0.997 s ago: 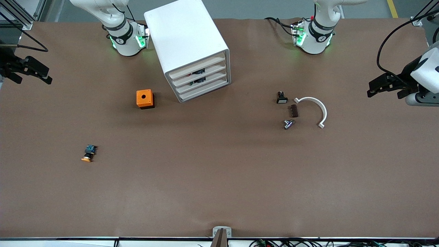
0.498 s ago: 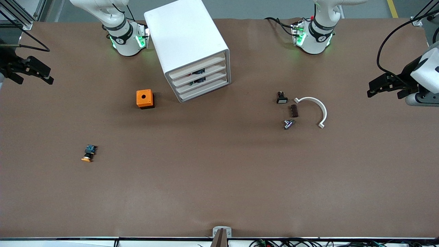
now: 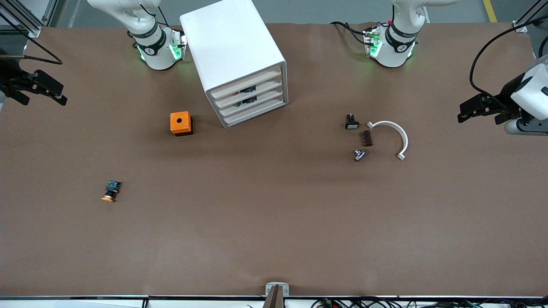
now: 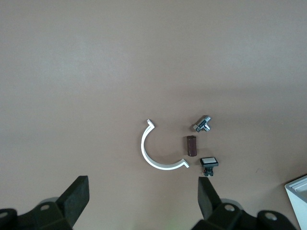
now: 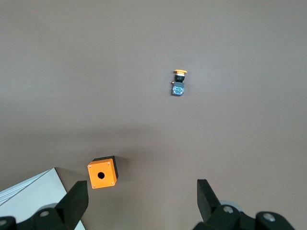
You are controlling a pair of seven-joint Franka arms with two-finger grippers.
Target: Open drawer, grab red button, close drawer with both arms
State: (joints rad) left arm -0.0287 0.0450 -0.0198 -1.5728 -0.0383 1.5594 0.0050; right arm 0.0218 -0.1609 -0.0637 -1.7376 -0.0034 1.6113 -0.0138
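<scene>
Both end effectors hang open and empty at the desk's ends, left [image 3: 479, 109], right [image 3: 40, 90]; cabinet [image 3: 235, 55] drawers [image 3: 250, 100] apparently shut, untouched.

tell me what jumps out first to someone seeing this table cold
The white box cabinet stands angled between the two arm bases, its four drawers shut. The orange box with a hole sits beside it toward the right arm's end, and an orange-capped button lies nearer the front camera. The left gripper and right gripper both hang open at the table's ends, holding nothing.
</scene>
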